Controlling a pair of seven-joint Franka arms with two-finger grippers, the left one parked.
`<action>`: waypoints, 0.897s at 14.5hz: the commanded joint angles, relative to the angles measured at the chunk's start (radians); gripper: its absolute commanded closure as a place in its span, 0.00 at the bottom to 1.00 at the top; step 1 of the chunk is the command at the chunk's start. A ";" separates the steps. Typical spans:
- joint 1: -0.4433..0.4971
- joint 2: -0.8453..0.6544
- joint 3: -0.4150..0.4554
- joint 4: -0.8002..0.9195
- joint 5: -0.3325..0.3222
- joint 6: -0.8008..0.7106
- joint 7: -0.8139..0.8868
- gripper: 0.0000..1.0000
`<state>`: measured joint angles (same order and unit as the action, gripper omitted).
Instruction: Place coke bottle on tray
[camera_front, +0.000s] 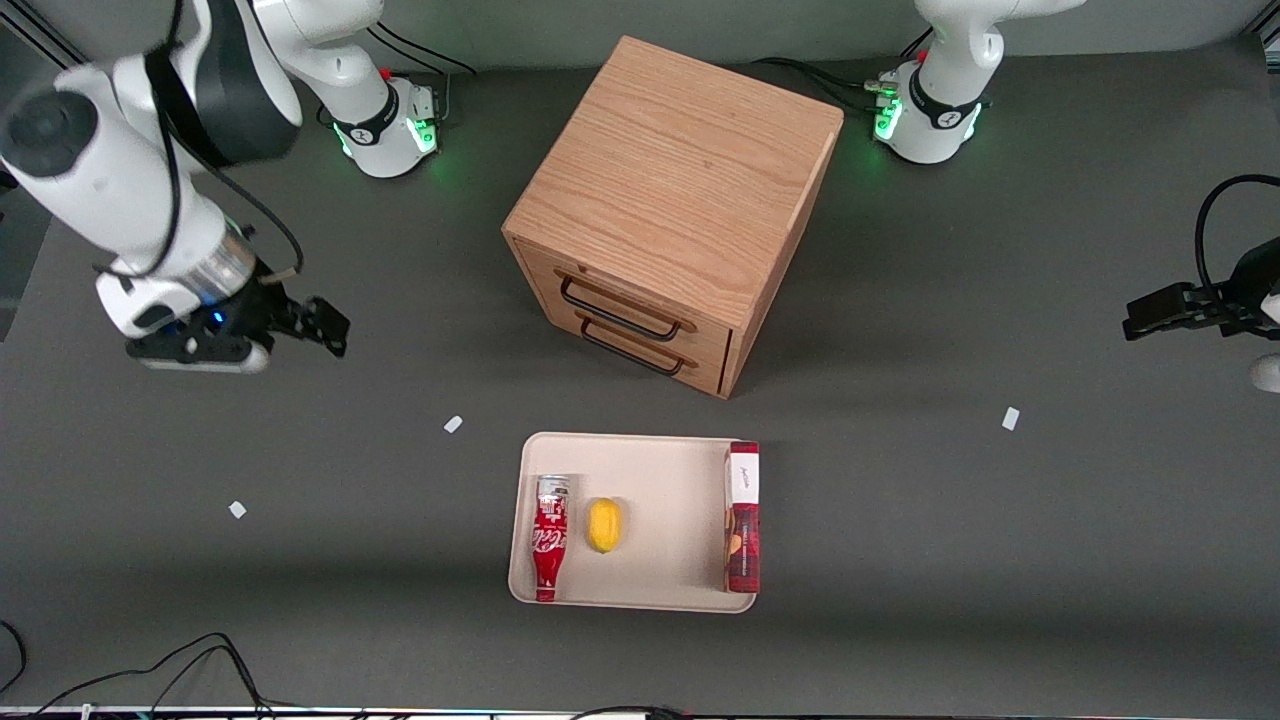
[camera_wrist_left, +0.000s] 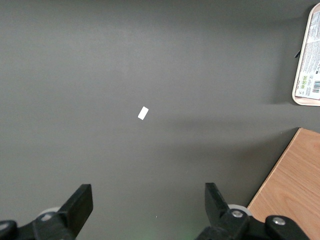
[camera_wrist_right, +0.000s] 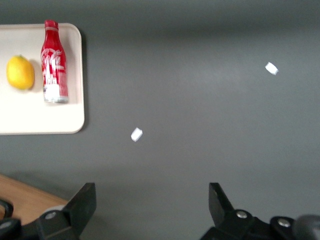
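Bottle (camera_front: 549, 538) lies flat in the tray (camera_front: 660, 470), along the short edge toward the working arm's end, cap toward the front camera, silver base toward the cabinet (camera_front: 672, 210). Also visible from the right wrist (camera_wrist_right: 54, 61), logo up, close to the tray (camera_wrist_right: 30, 122) rim.

Lemon (camera_front: 604, 525) sits just beside the bottle, small gap, about mid-tray; seen again from the right wrist (camera_wrist_right: 20, 72). Red box (camera_front: 742, 517) lies along the tray's other short edge, toward the parked arm's end, white label end toward the cabinet.

Tray is on the dark table (camera_front: 900, 560), nearer the front camera than the cabinet. Cabinet is wooden, two drawers with dark handles, front turned at an angle toward the tray.

Gripper (camera_front: 250, 338) is well apart from the tray, toward the working arm's end, above bare table. Jaws spread, nothing between them; the right wrist view shows both fingers (camera_wrist_right: 82, 202) wide apart, gripper (camera_wrist_right: 150, 205) over the table surface.

Three small white markers on the table: (camera_front: 453, 424), (camera_front: 237, 510), (camera_front: 1010, 418).
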<state>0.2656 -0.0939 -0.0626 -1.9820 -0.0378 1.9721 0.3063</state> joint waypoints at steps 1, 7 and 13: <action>0.009 -0.136 -0.043 -0.075 0.021 -0.083 -0.042 0.00; 0.017 -0.187 -0.152 0.029 0.016 -0.280 -0.162 0.00; 0.018 -0.181 -0.181 0.055 0.004 -0.285 -0.191 0.00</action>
